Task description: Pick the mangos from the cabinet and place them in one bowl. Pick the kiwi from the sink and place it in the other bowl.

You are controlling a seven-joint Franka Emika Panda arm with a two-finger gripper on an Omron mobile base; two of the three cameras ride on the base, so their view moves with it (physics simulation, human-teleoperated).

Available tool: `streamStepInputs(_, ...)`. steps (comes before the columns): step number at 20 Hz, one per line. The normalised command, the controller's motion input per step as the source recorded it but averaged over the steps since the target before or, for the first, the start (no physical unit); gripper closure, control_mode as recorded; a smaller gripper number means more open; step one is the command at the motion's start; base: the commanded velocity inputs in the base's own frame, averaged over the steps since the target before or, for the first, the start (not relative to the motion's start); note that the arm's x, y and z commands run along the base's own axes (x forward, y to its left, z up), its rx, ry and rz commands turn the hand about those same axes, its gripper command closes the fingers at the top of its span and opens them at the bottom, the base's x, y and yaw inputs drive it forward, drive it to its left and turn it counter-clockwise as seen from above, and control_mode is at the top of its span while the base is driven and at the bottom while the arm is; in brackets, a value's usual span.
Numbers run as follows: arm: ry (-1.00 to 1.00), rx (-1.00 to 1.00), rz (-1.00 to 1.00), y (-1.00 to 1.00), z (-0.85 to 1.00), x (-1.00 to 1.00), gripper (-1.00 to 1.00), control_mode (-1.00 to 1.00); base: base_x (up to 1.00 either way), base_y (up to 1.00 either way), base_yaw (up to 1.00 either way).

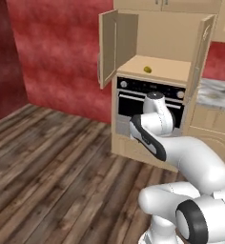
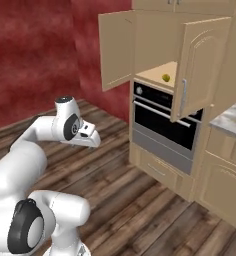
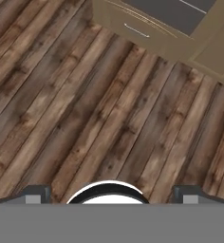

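Cabinet (image 1: pixel 155 35) in the upper right of the left base view, both doors swung open, one yellow-green mango (image 1: pixel 147 69) lying alone on its tan shelf above the black oven (image 1: pixel 150 97); pincer (image 3: pixel 111 192) spread wide, empty, over the plank floor (image 3: pixel 85 109).

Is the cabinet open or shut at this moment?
Open: both doors of the cabinet swing outward, baring the shelf with one mango on it.

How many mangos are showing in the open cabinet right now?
1. A yellowish mango sits on the cabinet shelf above the oven, between the open doors. No second one is hidden behind the right door.
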Motion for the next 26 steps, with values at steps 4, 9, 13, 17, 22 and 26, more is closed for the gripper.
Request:
streamStepInputs(4,0.00,0.00,0.00,0.00,0.00,0.00,-1.00,1.00,0.47,0.33,-0.28)
streamStepInputs(9,0.00,0.00,0.00,0.00,0.00,0.00,-1.00,1.00,0.47,0.34,-0.26)
streamStepInputs(13,0.00,0.00,0.00,0.00,0.00,0.00,-1.00,1.00,0.48,0.33,-0.25)
streamStepInputs(17,0.00,0.00,0.00,0.00,0.00,0.00,-1.00,1.00,0.49,0.32,-0.24)
streamStepInputs(22,0.00,0.00,0.00,0.00,0.00,0.00,-1.00,1.00,0.25,0.22,-0.33)
streamStepInputs(26,0.00,0.00,0.00,0.00,0.00,0.00,-1.00,1.00,0.00,0.01,-0.43)
